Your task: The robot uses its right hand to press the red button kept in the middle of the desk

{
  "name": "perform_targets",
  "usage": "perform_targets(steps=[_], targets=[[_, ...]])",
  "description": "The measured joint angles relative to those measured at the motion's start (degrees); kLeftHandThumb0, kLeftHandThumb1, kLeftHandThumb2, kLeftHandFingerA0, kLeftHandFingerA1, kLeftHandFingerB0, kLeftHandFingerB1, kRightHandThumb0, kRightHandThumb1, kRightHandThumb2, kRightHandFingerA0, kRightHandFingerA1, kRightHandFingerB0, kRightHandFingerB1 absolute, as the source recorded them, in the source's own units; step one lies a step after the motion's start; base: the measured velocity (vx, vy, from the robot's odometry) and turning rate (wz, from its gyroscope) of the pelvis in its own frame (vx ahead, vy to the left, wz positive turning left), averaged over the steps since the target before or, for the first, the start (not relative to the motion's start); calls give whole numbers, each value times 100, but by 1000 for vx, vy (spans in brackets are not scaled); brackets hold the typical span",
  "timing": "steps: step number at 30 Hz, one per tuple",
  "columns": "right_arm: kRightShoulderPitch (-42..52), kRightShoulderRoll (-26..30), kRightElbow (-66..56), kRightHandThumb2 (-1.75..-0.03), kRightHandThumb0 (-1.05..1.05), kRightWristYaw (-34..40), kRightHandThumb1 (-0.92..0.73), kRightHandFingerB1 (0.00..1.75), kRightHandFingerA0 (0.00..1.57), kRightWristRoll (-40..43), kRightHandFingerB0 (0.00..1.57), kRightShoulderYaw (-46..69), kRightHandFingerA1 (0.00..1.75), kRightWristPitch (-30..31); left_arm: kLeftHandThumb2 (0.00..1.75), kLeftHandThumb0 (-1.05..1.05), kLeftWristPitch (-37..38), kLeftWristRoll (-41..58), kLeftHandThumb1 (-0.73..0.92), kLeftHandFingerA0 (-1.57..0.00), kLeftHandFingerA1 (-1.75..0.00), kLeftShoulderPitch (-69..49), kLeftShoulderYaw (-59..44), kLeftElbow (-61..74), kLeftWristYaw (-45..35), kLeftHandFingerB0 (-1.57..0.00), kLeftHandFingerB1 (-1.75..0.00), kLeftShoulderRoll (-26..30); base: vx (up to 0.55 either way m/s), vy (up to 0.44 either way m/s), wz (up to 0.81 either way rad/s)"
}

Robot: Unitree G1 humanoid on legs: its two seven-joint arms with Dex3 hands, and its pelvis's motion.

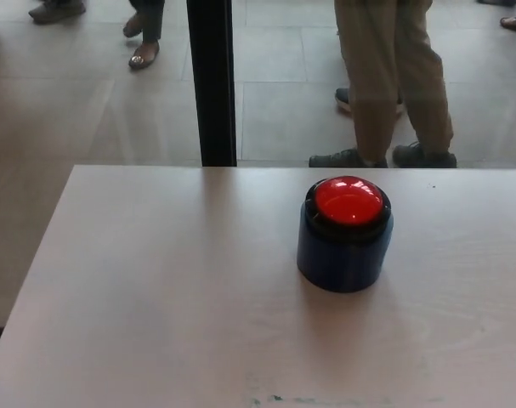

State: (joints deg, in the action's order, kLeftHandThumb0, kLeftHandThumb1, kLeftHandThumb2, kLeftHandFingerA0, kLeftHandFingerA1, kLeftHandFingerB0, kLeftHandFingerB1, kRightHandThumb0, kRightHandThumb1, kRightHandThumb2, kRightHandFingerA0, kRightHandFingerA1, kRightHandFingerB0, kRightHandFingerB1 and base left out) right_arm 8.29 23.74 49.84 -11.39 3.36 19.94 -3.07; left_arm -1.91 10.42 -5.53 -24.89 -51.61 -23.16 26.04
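Red button point(348, 201) on the bench point(155, 289) is untouched; no robot hand is seen, its state unknown. Approach from either side is possible.

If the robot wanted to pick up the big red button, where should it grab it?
Probably around the blue round base, not the red dome on top, which is smooth and curved. It stands upright on the desk with nothing beside it, so fingers could come from either side and squeeze its straight walls.

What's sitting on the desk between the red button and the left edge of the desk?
Nothing: in the head view the stretch of desk from the red button to its left edge is bare pale wood. Neither robot hand shows.
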Motion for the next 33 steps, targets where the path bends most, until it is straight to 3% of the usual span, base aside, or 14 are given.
perform_targets(steps=[2,4,9,11,12,13,14,15,18,19,20,24,26,33], targets=[[-103,47,172,-100,-100,-139,-69,0,0,117,0,197,4,-27,66,-72,-68,128,82,-6,-41,29,-134,-2,-202,-5,-24,60,0,0,0],[-192,78,289,-104,-104,-256,-74,0,0,235,0,411,4,-32,103,-73,-132,223,61,0,-45,35,-230,0,-354,-3,-30,99,0,0,0],[-397,203,-160,-103,-85,-363,-62,20,0,617,0,1139,22,118,100,-76,-322,489,60,0,-44,23,-471,-3,-749,-6,-28,143,0,0,0],[-589,335,-360,-95,-73,-337,-60,34,21,729,3,1368,57,195,101,-78,-398,581,61,0,-45,27,-534,-1,-866,-6,-27,154,0,0,0],[-844,475,-503,-62,-61,-258,-75,54,82,813,28,1529,62,245,100,-77,-472,653,61,-1,-47,15,-574,12,-976,-6,-27,171,0,0,0],[-968,534,-535,-62,-61,-207,-75,60,92,819,38,1565,65,243,99,-80,-480,664,61,-2,-47,11,-577,25,-1003,-9,-26,173,0,0,0],[-1227,600,-665,-65,-64,-85,-73,65,110,824,51,1625,69,240,64,-74,-494,681,77,-8,-42,-2,-580,50,-1037,-6,-22,171,0,0,0],[-1402,602,-780,-69,-62,1,-69,62,108,826,64,1655,77,241,99,-76,-511,690,59,-2,-50,-7,-583,72,-1061,0,-29,170,0,0,0],[-1902,601,-1041,-76,-52,222,-70,54,111,826,71,1681,97,243,99,-77,-552,724,59,-4,-50,-30,-593,129,-1104,0,-30,168,0,0,0],[-2098,600,-1153,-77,-37,305,-74,63,110,825,76,1681,125,243,63,-76,-564,732,76,-8,-43,-41,-593,135,-1119,-7,-24,168,0,0,0],[-2288,599,-1262,-84,-29,386,-71,68,107,824,79,1681,144,244,99,-82,-572,743,60,-10,-53,-53,-593,138,-1131,-2,-29,168,0,0,0],[-3105,592,-1679,-99,-15,684,-69,91,104,821,83,1649,174,270,99,-77,-579,789,57,-3,-50,-95,-593,154,-1180,-1,-30,167,0,0,0],[-3490,589,-1815,-102,-14,813,-67,123,100,806,82,1582,175,281,98,-81,-580,799,60,-11,-53,-103,-593,153,-1201,0,-28,167,0,0,0],[-4959,520,-2132,-116,-21,1177,-55,147,104,694,87,1102,175,301,94,-77,-603,835,60,-8,-50,-120,-599,152,-1259,-4,-33,167,0,0,0]])
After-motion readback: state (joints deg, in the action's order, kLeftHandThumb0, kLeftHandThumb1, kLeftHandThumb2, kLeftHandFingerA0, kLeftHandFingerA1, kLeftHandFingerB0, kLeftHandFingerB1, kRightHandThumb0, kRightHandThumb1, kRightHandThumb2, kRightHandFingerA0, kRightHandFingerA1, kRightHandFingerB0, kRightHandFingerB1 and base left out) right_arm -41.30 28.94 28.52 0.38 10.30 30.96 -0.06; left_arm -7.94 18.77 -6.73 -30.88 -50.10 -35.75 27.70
